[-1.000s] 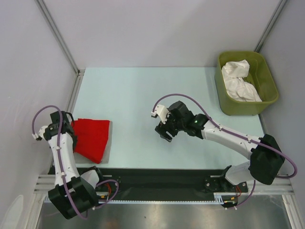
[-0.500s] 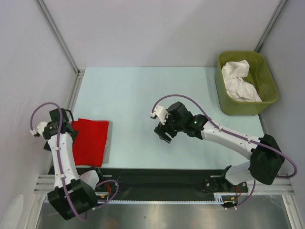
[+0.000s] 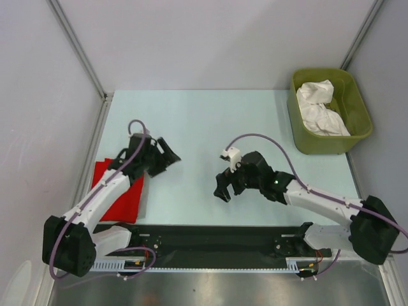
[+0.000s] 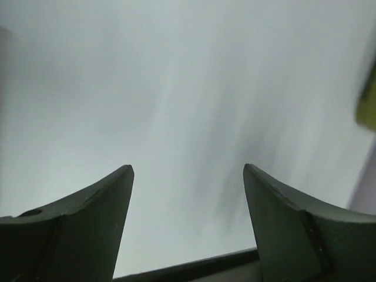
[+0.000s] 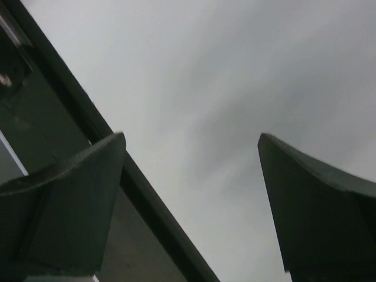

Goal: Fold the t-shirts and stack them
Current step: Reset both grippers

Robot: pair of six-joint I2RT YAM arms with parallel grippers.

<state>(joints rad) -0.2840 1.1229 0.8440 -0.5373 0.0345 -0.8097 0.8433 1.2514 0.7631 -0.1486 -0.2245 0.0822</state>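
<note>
red t-shirt [image 3: 131, 199] sits folded at 8 o'clock, left hand [image 3: 168, 155] and right hand [image 3: 223, 190] both released. guessing next: fetch a white t-shirt [image 3: 322, 111] from the 2 o'clock tub [image 3: 296, 121].

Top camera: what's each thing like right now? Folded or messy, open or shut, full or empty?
red t-shirt: folded, lying flat.
olive-green tub: upright, partly filled.
white t-shirts: crumpled, inside the olive-green tub.
left gripper: open, empty.
right gripper: open, empty.

Pale table [image 3: 210, 118]: red t-shirt [image 3: 132, 199], olive tub [image 3: 326, 146].
</note>
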